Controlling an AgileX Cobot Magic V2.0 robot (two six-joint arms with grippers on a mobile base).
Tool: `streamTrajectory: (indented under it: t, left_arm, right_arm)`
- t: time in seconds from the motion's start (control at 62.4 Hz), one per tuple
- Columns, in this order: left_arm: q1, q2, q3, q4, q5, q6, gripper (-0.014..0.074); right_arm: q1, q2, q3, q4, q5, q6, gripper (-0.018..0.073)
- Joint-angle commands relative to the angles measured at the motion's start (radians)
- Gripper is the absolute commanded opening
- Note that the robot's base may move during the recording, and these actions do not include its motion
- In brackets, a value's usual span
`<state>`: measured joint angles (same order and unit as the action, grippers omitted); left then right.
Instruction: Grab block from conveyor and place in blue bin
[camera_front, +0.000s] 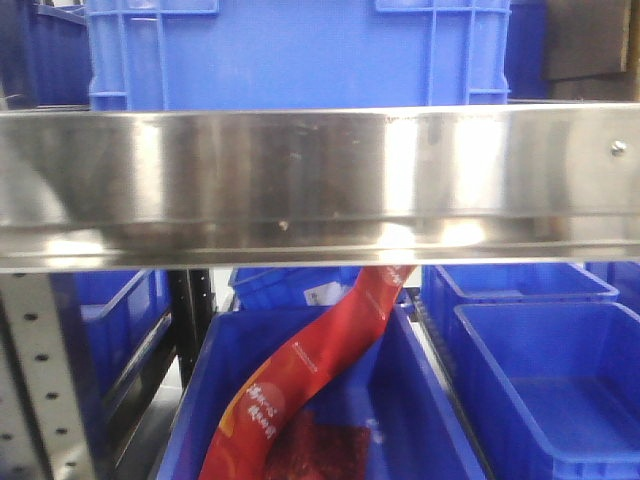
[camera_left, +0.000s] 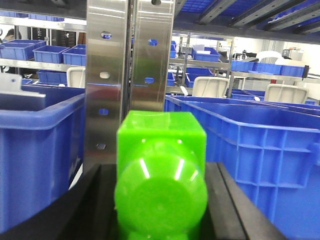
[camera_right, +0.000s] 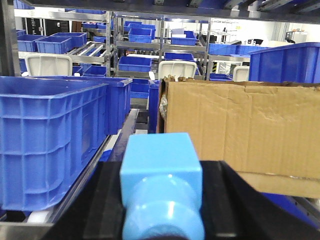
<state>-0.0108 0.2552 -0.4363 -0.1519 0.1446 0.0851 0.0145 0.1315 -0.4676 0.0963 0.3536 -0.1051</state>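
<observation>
My left gripper (camera_left: 161, 202) is shut on a bright green block (camera_left: 161, 165), which fills the gap between the black fingers (camera_left: 92, 200). My right gripper (camera_right: 162, 200) is shut on a light blue block (camera_right: 161, 167) held between its black fingers (camera_right: 235, 200). Blue bins stand to each side of the left gripper, one on the left (camera_left: 35, 150) and one on the right (camera_left: 260, 145). A blue bin (camera_right: 50, 140) is left of the right gripper. The conveyor is out of view. Neither gripper shows in the front view.
A steel upright (camera_left: 130, 75) stands straight ahead of the green block. A cardboard box (camera_right: 240, 130) sits ahead-right of the right gripper. In the front view a steel shelf beam (camera_front: 320, 185) spans the frame, above a blue bin (camera_front: 430, 420) holding a red packet (camera_front: 300, 380).
</observation>
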Motion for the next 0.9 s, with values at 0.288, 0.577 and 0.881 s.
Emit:
streamTrajectory:
  t: [0.288, 0.577, 0.881]
  left_arm:
    - [-0.007, -0.003, -0.003, -0.008, -0.02, 0.003, -0.0111]
    - [-0.007, -0.003, -0.003, -0.008, -0.02, 0.003, -0.0111]
    - [-0.007, -0.003, -0.003, -0.008, -0.02, 0.003, -0.0111]
  right_arm:
    - [-0.001, -0.004, 0.003, -0.002, -0.026, -0.002, -0.0162]
    - [-0.001, -0.004, 0.003, -0.002, -0.026, -0.002, -0.0162]
    - [-0.001, -0.004, 0.003, -0.002, -0.026, -0.002, -0.0162]
